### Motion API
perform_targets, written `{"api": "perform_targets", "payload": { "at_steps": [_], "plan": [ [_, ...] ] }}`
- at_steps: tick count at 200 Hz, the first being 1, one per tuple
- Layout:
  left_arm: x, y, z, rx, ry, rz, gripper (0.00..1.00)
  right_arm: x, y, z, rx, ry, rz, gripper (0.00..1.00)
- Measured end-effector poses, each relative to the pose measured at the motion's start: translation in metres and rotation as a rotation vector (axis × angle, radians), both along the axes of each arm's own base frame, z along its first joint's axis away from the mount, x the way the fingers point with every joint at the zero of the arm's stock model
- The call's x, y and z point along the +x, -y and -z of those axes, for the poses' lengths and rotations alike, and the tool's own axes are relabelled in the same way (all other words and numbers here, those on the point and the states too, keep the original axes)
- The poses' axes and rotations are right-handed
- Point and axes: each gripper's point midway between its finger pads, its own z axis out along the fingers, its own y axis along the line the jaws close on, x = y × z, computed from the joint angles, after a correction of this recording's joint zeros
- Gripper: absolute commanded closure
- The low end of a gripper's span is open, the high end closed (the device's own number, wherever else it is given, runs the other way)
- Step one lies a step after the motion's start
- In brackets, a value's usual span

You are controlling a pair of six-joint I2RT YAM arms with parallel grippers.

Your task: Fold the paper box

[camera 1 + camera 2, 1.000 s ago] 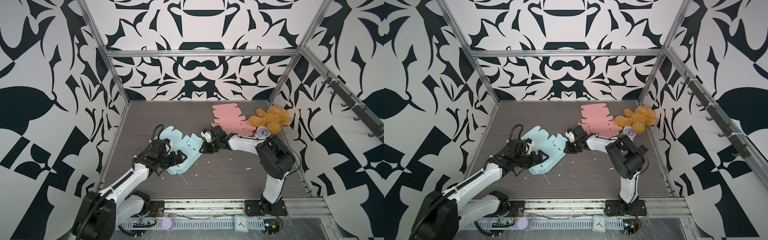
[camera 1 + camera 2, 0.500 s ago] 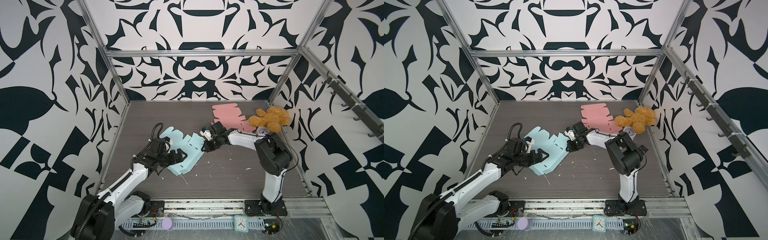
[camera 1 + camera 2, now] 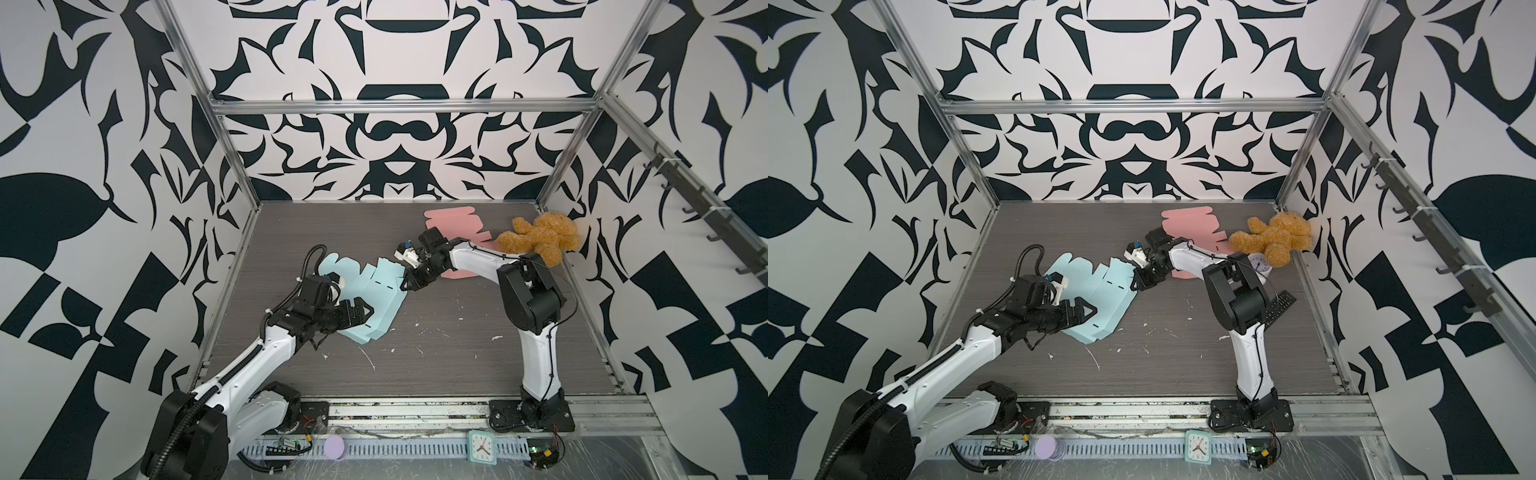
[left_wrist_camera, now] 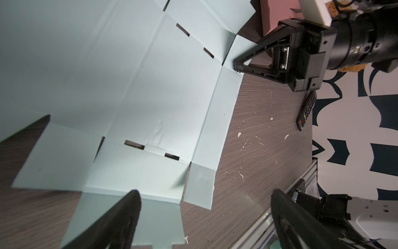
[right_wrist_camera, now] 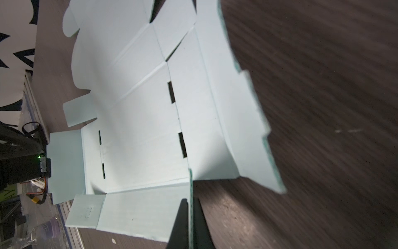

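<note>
The right gripper [image 5: 190, 207] is clamping an edge flap of the pale-blue die-cut paper box sheet [image 3: 378, 291], seemingly light and floppy, while the left gripper [image 3: 365, 312] is holding its fingers wide apart.

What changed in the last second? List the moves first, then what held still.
The right gripper closed the last bit on the side edge of the blue paper box sheet, and its arm's elbow swung in toward the middle. The left gripper stayed open over the sheet's near corner. The pink sheet and the teddy bear did not move.
</note>
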Motion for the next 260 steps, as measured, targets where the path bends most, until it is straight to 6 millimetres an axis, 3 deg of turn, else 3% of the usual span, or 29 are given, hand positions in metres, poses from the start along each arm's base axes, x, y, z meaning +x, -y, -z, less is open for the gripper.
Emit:
{"api": "perform_targets", "payload": {
  "at_steps": [33, 82, 132, 167, 213, 234, 260],
  "plan": [
    [0.003, -0.003, 0.002, 0.043, -0.007, 0.004, 0.03, 0.009, 0.0, -0.004, -0.006, 0.005, -0.023, 0.84],
    [0.006, -0.009, 0.012, 0.108, -0.02, 0.007, 0.03, 0.014, 0.008, -0.016, -0.054, 0.029, 0.037, 0.5],
    [0.01, -0.008, 0.015, 0.117, -0.005, 0.019, 0.03, 0.002, 0.034, -0.071, -0.093, 0.11, 0.229, 0.28],
    [0.018, -0.007, 0.013, 0.114, 0.032, 0.027, 0.04, -0.043, 0.042, -0.092, -0.058, 0.104, 0.368, 0.23],
    [0.027, 0.001, 0.006, 0.06, 0.072, 0.049, 0.04, -0.105, 0.033, -0.064, -0.018, -0.006, 0.475, 0.22],
    [0.03, 0.006, -0.001, 0.025, 0.097, 0.065, 0.05, -0.113, 0.043, -0.051, -0.009, -0.034, 0.56, 0.23],
    [0.027, 0.01, 0.0, -0.005, 0.106, 0.084, 0.05, -0.104, 0.042, -0.045, 0.028, -0.041, 0.643, 0.24]
  ]
}}
